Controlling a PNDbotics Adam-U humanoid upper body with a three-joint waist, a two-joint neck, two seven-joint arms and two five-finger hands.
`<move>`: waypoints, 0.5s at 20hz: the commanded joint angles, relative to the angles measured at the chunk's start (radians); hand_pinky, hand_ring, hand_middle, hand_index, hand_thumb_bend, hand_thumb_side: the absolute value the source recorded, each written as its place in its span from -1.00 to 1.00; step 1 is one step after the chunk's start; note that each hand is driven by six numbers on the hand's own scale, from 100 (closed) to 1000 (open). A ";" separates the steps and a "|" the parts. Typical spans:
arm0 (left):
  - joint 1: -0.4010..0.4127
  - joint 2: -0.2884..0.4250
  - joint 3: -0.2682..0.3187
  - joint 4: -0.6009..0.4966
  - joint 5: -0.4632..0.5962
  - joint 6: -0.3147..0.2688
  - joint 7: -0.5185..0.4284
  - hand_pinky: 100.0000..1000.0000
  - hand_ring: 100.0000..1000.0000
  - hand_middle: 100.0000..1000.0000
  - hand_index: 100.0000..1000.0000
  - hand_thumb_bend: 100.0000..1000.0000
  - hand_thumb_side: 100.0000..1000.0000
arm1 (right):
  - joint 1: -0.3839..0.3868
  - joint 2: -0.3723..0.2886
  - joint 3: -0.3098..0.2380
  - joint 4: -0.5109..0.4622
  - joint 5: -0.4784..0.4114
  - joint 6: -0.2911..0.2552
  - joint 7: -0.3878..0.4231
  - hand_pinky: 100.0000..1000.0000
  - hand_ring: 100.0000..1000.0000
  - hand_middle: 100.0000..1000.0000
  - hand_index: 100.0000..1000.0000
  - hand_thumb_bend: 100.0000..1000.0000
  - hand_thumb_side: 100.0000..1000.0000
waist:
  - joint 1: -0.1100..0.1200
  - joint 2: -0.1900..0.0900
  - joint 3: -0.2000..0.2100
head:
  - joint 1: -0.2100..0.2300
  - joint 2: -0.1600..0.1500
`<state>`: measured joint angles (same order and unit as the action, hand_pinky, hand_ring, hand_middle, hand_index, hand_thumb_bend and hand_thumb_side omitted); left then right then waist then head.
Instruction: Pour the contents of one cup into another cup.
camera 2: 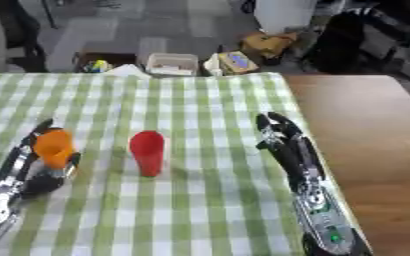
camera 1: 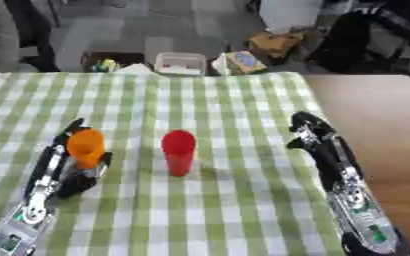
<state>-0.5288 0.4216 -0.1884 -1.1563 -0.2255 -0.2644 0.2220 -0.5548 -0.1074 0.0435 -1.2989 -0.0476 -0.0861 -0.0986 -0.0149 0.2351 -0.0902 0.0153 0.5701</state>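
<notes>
While a green checked cloth (camera 1: 208, 100) covers most of the table, bare wooden tabletop (camera 2: 366, 125) shows on the right and small boxes (camera 1: 180, 62) sit past the far edge. Nothing stands between the cups. At the right, the right hand (camera 1: 309, 131) hovers with curled fingers, well apart from the red cup (camera 1: 179, 152) upright mid-cloth. At the left, the left hand (camera 1: 75, 165) curls round the orange cup (camera 1: 86, 146).

tablecloth (camera 1: 226, 115): soft-looking cloth, green and white check, matt
table (camera 2: 366, 115): bare wood at the right, smooth brown
red cup (camera 1: 179, 151): plastic by the look, smooth
orange cup (camera 1: 86, 147): same plastic look
left hand (camera 1: 73, 172): black, slightly glossy
right hand (camera 1: 312, 135): glossy black, silvery metal behind
</notes>
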 commanded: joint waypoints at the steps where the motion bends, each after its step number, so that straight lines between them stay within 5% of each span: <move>1: -0.004 0.015 -0.006 -0.007 0.024 -0.013 0.012 -0.69 -0.42 0.22 0.98 -1.00 -0.69 | -0.022 -0.006 -0.001 -0.007 -0.001 -0.001 0.003 0.26 -0.13 0.14 0.72 -0.41 0.13 | 0.000 -0.017 0.002 | -0.002 -0.008; 5: 0.005 0.017 -0.006 -0.048 0.064 -0.030 0.047 -0.96 -0.63 -0.03 0.92 -1.00 -0.61 | -0.030 -0.006 0.002 0.002 0.011 -0.003 0.011 0.26 -0.13 0.10 0.70 -0.37 0.10 | 0.000 -0.022 0.009 | -0.005 -0.008; 10: 0.027 0.029 -0.013 -0.132 0.098 -0.025 0.067 -1.00 -0.70 -0.14 0.90 -1.00 -0.57 | -0.061 -0.012 0.015 0.031 0.065 -0.027 0.046 0.26 -0.15 0.03 0.69 -0.27 0.00 | 0.003 -0.030 0.019 | -0.013 -0.009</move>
<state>-0.4919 0.4215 -0.2013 -1.2491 -0.1383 -0.2892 0.2808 -0.5963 -0.1075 0.0549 -1.2652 -0.0027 -0.1053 -0.0628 -0.0150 0.2256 -0.0710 0.0062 0.5697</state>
